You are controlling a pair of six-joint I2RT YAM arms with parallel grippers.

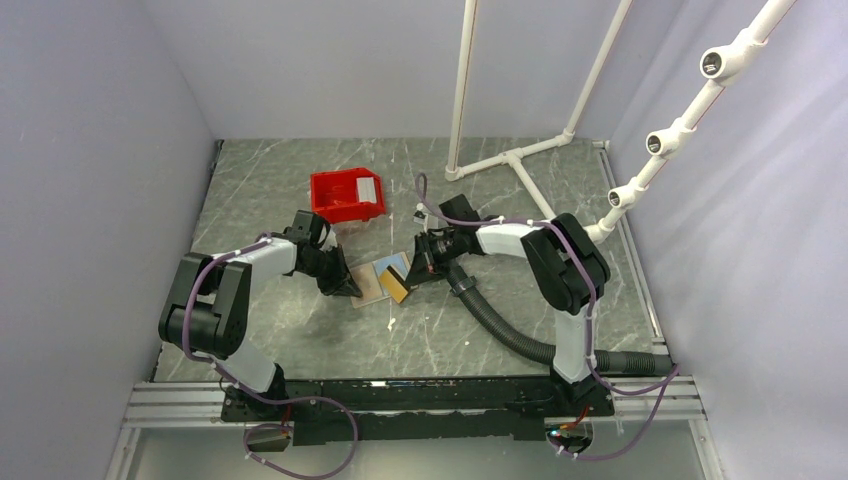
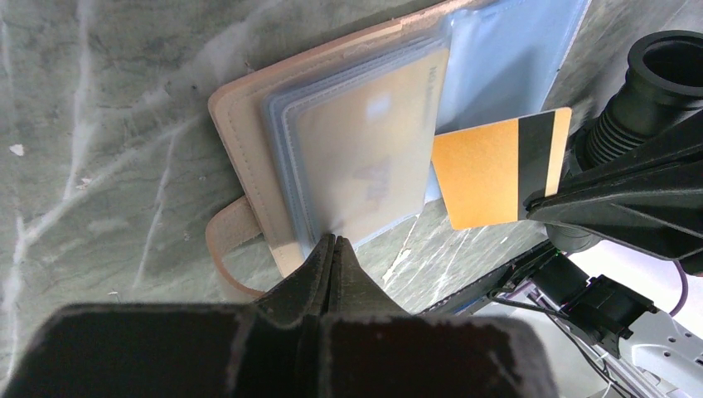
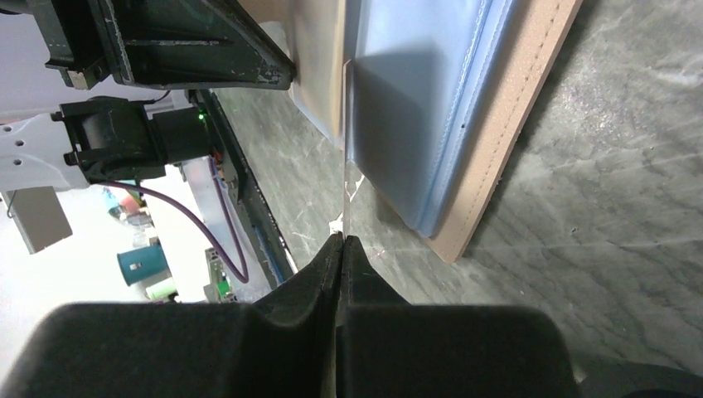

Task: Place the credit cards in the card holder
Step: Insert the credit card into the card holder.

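The tan card holder point(image 1: 372, 290) lies open on the table, its clear sleeves point(image 2: 348, 149) fanned out, with a pale card point(image 2: 373, 157) inside one. My left gripper point(image 2: 334, 240) is shut, its tips pinching the near edge of a clear sleeve. From the other side, my right gripper point(image 3: 340, 240) is shut on a gold-brown credit card point(image 2: 489, 170) with a black stripe. That card hangs just above the table beside the holder's blue-tinted sleeve point(image 3: 414, 108). In the right wrist view it shows edge-on as a thin line. From above, both grippers point(image 1: 350, 287) point(image 1: 413, 272) flank the holder.
A red bin point(image 1: 340, 205) with a whitish-grey card point(image 1: 368, 189) in it stands behind the holder. A black corrugated hose point(image 1: 500, 325) runs along the table from the right arm. White pipe framing point(image 1: 515, 158) sits at the back right.
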